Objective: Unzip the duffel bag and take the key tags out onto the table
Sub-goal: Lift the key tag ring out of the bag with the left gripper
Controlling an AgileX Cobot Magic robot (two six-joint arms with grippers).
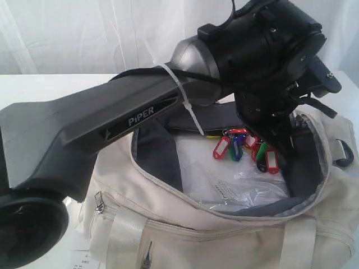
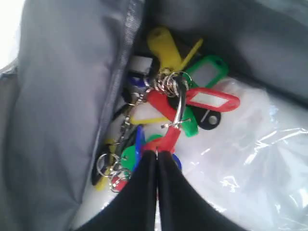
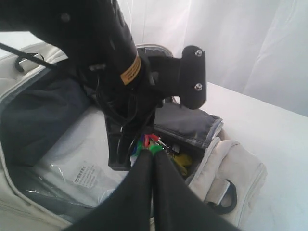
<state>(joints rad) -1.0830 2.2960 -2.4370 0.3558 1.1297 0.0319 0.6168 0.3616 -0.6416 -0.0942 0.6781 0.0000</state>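
Note:
The cream duffel bag lies unzipped on the white table, its dark grey lining showing. Inside it the key tags, red, green, yellow and blue on metal rings, lie at my left gripper. In the left wrist view that gripper is shut on a red tag, with the rest of the key tags beyond it. My right gripper is shut near the bag's end; its tips line up with the key tags, and I cannot tell whether they touch.
A clear plastic-wrapped white packet fills the bag's floor under the tags. The left arm reaches over the opening. A webbing loop with a dark D-ring sits on the bag's end. White curtain hangs behind the table.

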